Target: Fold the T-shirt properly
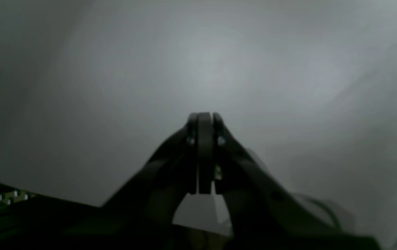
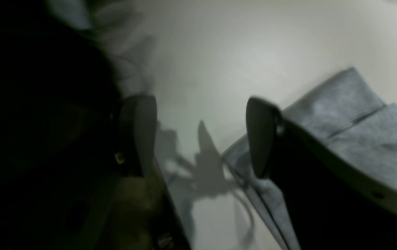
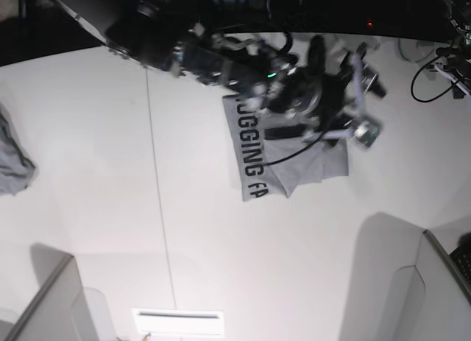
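Observation:
The heather-grey T-shirt [image 3: 287,160] lies partly folded near the table's far edge, with black block lettering along its left side. My right arm reaches over its upper half. In the right wrist view my right gripper [image 2: 200,135] is open above the white table, and nothing sits between its fingers [image 2: 139,132]. A hemmed corner of the T-shirt [image 2: 358,132] lies just beside its right finger. In the left wrist view my left gripper [image 1: 203,119] is shut, its fingertips pressed together against a blurred grey background. No cloth shows between them.
A small bunched grey cloth [image 3: 13,160] lies at the table's left edge. Grey partitions stand at the bottom left [image 3: 51,304] and bottom right [image 3: 434,282]. A white slotted plate [image 3: 176,322] sits at the front edge. Cables [image 3: 434,76] hang at the upper right.

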Controlling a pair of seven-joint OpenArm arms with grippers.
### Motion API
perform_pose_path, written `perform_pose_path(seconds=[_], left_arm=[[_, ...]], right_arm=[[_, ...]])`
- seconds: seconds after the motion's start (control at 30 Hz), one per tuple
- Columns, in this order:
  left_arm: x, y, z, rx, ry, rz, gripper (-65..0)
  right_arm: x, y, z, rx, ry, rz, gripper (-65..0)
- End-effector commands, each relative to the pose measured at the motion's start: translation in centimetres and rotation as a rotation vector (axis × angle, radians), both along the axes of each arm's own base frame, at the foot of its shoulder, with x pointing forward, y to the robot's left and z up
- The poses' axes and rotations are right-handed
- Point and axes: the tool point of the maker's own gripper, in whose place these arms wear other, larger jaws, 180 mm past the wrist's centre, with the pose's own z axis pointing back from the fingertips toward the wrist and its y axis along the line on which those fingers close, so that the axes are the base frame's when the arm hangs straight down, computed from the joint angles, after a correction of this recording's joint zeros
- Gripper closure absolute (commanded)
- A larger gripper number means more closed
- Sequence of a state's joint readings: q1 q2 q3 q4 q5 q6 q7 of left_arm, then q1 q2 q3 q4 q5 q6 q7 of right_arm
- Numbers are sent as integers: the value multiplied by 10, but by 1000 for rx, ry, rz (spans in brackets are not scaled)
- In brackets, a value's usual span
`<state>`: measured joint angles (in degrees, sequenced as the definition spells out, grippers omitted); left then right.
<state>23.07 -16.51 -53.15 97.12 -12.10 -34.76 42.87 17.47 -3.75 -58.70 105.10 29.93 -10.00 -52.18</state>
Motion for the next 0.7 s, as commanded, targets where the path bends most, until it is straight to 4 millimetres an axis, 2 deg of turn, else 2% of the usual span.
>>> perform_pose_path(seconds=[0.0, 0.03, 0.1, 0.17, 0.2, 0.27, 0.33, 0.43, 0.53, 0.67], left_arm=[[2, 10, 15, 36, -32, 5, 0], [-2, 16, 17, 41, -36, 28, 0], [-10, 26, 21, 50, -42, 62, 0], [-16, 33, 24, 59, -44, 86, 0], [-20, 36, 26, 64, -47, 100, 0], [-23, 43, 31, 72, -59, 122, 0], [-24, 43, 34, 79, -63, 118, 0], [-22, 36, 34, 37, -84, 77, 0], [-27, 38, 38, 11, -105, 97, 0], [-32, 44, 43, 0, -112, 130, 0]], right_arm=[[28, -25, 5, 4, -31, -105, -300], [44, -46, 6, 22, -17, -183, -216], [67, -80, -1, 26, 17, -310, 0], [88, -112, -12, 11, 40, -416, 0], [93, -125, -24, -21, 51, -445, 0], [100, -139, -44, -80, 73, -468, 0], [104, -145, -55, -105, 84, -482, 0], [106, -150, -82, -143, 122, -509, 0], [106, -154, -105, -171, 155, -533, 0], [105, -158, -120, -188, 176, -548, 0]])
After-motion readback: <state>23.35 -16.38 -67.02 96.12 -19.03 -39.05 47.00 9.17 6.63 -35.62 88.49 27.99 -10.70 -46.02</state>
